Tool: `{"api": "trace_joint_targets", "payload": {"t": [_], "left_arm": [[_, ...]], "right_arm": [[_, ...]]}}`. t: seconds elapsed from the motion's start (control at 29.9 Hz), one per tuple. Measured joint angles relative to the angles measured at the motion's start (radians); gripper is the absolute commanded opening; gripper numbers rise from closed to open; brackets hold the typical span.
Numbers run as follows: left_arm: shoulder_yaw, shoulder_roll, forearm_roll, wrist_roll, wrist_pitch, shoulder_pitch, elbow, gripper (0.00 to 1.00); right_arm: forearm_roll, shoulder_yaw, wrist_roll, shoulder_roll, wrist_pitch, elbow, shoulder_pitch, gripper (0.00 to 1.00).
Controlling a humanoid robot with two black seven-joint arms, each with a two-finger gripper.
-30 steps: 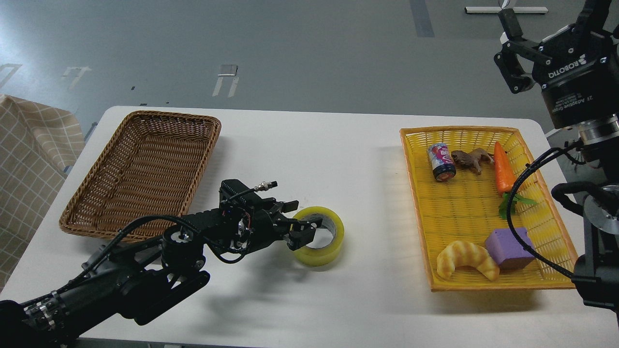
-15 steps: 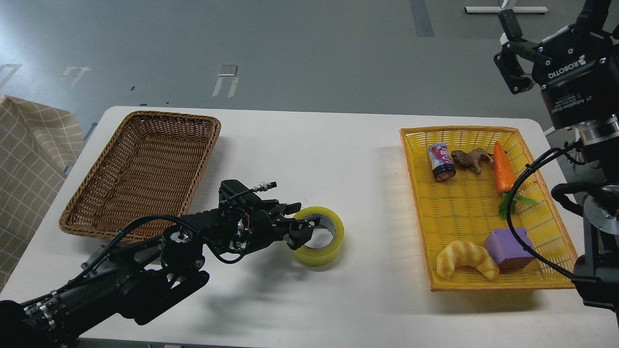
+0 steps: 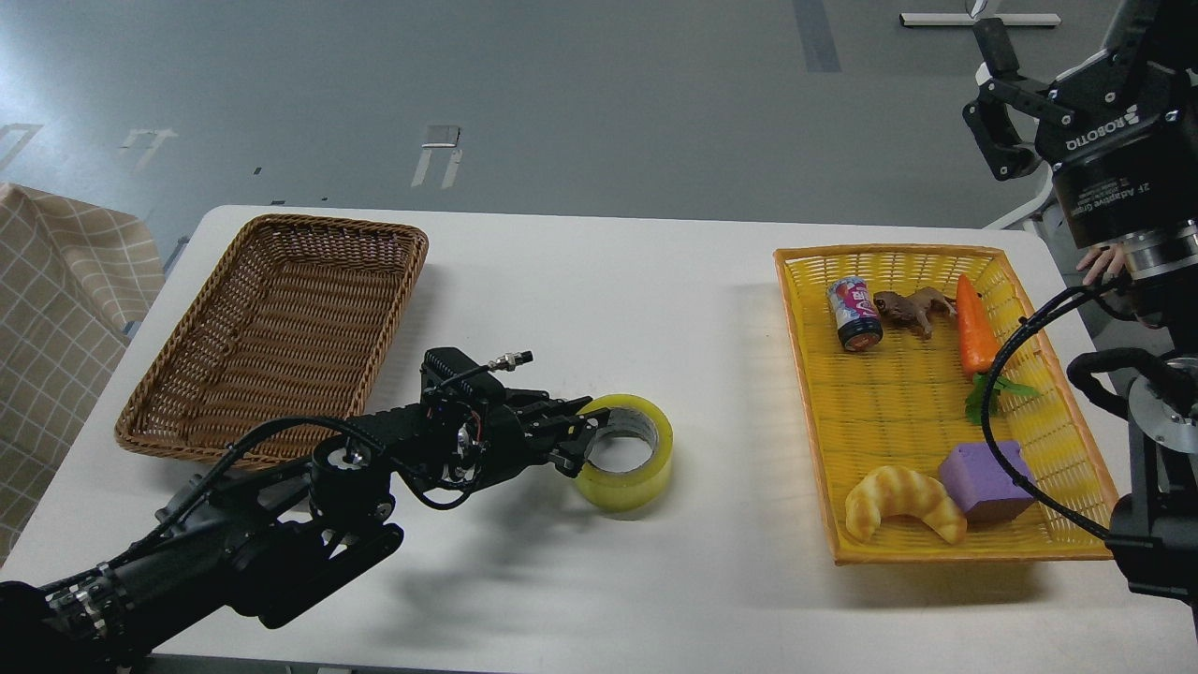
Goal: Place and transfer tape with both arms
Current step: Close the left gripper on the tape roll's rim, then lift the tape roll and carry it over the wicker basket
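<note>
The tape (image 3: 638, 485), a thick yellow translucent roll with a grey-white core, lies flat on the white table (image 3: 599, 300) at front centre. My left gripper (image 3: 578, 436) reaches in from the left and low over the table. Its fingers are shut on the roll's left wall, one inside the ring and one outside. My right gripper (image 3: 994, 101), marked ROBOTIQ, is raised high at the upper right, beyond the table's far right corner. It is open and empty.
A brown wicker basket (image 3: 168, 374) stands empty at the left. A yellow basket (image 3: 805, 412) at the right holds a can (image 3: 854, 315), a toy animal (image 3: 913, 307), a carrot (image 3: 973, 329), a purple block (image 3: 987, 479) and a croissant (image 3: 903, 502). A checked cloth (image 3: 56, 309) hangs at far left.
My left gripper's fingers have closed together on the tape's left wall, and the roll has shifted slightly to the right. My right gripper has drifted a little to the right.
</note>
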Motion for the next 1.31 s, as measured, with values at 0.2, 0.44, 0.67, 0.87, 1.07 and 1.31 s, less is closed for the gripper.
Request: {"api": "trace_joint_targets", "payload": {"t": [0.2,0.44,0.67,0.87,1.07,1.31], "left_arm": [[-0.003,-0.002,0.0,0.001,0.0,-0.001,0.0,0.1],[-0.014,-0.002,0.0,0.0,0.009,-0.035,-0.003,0.1],[-0.017,0.028,0.0,0.001,0.035,-0.105,-0.006,0.1],[-0.022,0.082,-0.012,0.003,0.037,-0.166,-0.007,0.1],[-0.021,0.165,-0.125,0.002,0.038,-0.249,-0.002,0.11],[-0.027,0.288,-0.173,-0.006,0.071,-0.268,0.0,0.11]], "right_arm": [[0.0,-0.001,0.0,0.001,0.0,-0.007,0.0,1.0],[0.0,-0.002,0.0,0.005,0.0,-0.007,0.001,1.0],[0.0,-0.002,0.0,0.005,0.0,-0.007,0.001,1.0],[0.0,-0.003,0.0,0.006,0.0,-0.011,0.003,1.0],[0.0,-0.005,0.0,0.005,0.0,-0.011,0.004,1.0],[-0.001,-0.008,0.0,0.006,0.0,-0.011,0.006,1.0]]}}
